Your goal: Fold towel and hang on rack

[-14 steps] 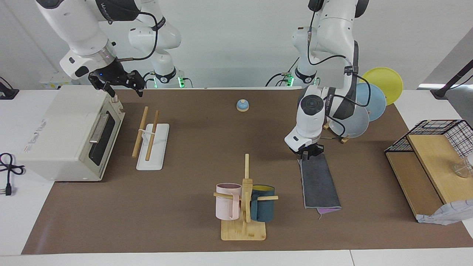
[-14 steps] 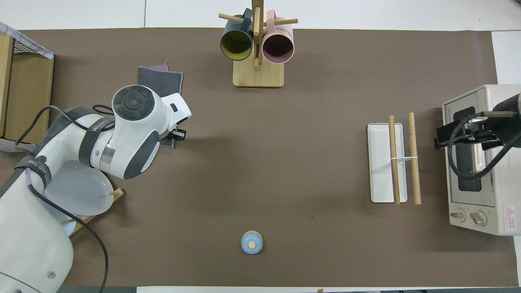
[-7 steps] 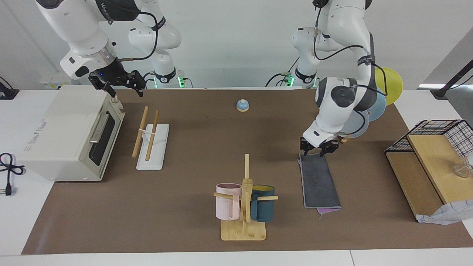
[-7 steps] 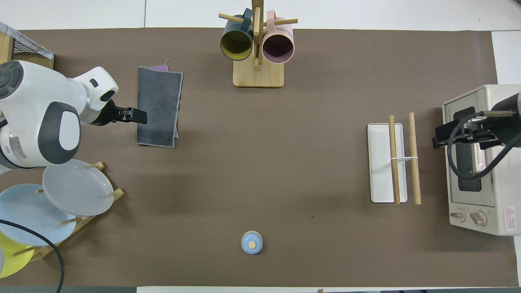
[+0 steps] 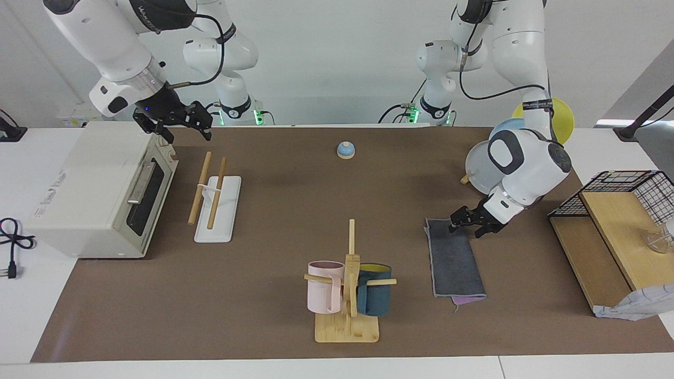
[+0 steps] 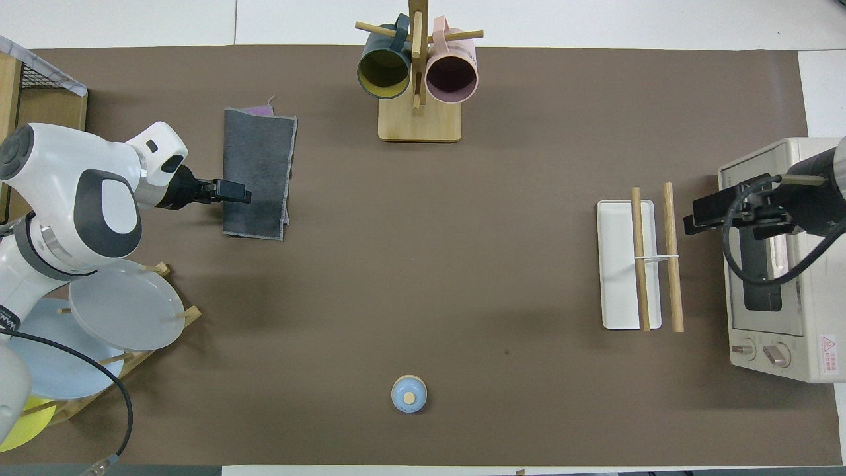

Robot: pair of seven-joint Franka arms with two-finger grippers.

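Free room and obstacles. Bare brown mat (image 5: 284,200) spans the tabletop's middle between the towel (image 5: 454,258) and the rack (image 5: 216,199). Obstacles: mug tree (image 5: 347,287) at the edge farthest from the robots, bell (image 5: 345,150) near the robots' edge, toaster oven (image 5: 100,192) just beside the rack, plate stand (image 6: 112,330) near the towel.

Dark grey towel (image 5: 455,259) with purple edge showing, on brown mat (image 5: 274,210); pink mug (image 5: 324,287) beside teal mug (image 5: 375,296).
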